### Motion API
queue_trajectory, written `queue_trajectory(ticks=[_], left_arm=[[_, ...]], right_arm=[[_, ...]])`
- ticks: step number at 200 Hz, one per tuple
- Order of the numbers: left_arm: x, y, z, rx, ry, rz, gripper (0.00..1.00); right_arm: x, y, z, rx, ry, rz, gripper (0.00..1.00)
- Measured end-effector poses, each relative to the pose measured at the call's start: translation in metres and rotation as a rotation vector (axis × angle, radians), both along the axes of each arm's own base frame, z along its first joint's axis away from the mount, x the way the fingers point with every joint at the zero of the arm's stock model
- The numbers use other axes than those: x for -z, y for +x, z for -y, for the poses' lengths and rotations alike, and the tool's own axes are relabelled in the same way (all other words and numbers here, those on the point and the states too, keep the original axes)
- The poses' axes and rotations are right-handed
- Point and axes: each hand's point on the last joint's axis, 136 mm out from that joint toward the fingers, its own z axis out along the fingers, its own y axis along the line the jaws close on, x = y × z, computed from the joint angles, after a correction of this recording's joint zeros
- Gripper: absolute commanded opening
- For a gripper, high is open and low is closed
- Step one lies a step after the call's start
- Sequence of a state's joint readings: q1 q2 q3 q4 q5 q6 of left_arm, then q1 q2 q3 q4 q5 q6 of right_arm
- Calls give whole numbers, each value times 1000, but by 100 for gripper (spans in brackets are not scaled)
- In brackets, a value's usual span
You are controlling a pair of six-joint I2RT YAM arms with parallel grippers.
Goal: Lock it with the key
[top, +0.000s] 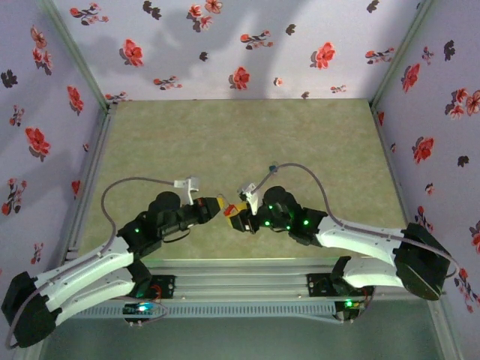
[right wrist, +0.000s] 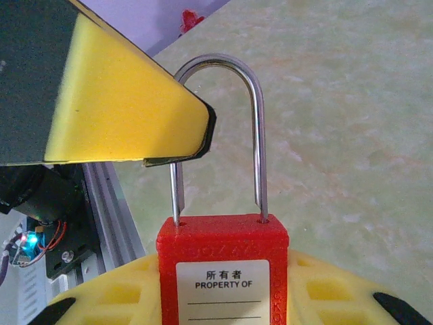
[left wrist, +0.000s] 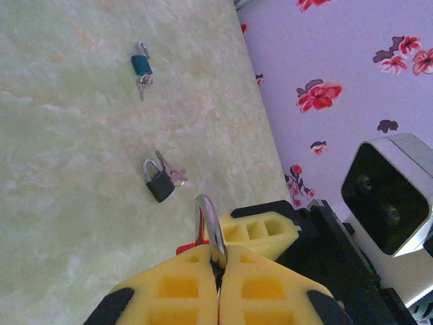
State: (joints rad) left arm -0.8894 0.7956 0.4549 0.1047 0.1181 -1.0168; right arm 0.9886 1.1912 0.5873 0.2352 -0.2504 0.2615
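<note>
The lock (right wrist: 222, 264) is held above the table (left wrist: 67, 203): the right hand (right wrist: 223, 301) clamps its red body, and the left hand (left wrist: 218, 271) pinches the shackle (right wrist: 256, 135) (thin, slick wire). An off-axis push could make the shackle slip or the body twist. Both legs seem raised. The black padlock (left wrist: 160, 181) and teal padlock (left wrist: 141, 65) lie loose, uncontained.

Red plastic padlock (right wrist: 223, 271) with pale label, held in the right pincer (right wrist: 223, 305), runs off the bottom edge, its print cut short. One leg of its steel shackle (right wrist: 257, 135) passes behind the left pincer (left wrist: 218, 291), whose pressed-together yellow pads (left wrist: 176, 284) hide the body but for a red sliver.
</note>
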Motion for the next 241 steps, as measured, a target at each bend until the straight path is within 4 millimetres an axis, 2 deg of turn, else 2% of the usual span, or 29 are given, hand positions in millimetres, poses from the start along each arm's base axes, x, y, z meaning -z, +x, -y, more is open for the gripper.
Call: queue_trajectory(ticks=[147, 234, 241], left_arm=[[-5, -8, 18, 40, 4, 82, 0], [-9, -13, 20, 65, -14, 137, 0], [-9, -14, 19, 66, -14, 139, 3]], right_arm=[[-6, -6, 16, 30, 24, -4, 0], [-10, -11, 19, 13, 48, -18, 0], [-10, -11, 19, 11, 51, -21, 0]])
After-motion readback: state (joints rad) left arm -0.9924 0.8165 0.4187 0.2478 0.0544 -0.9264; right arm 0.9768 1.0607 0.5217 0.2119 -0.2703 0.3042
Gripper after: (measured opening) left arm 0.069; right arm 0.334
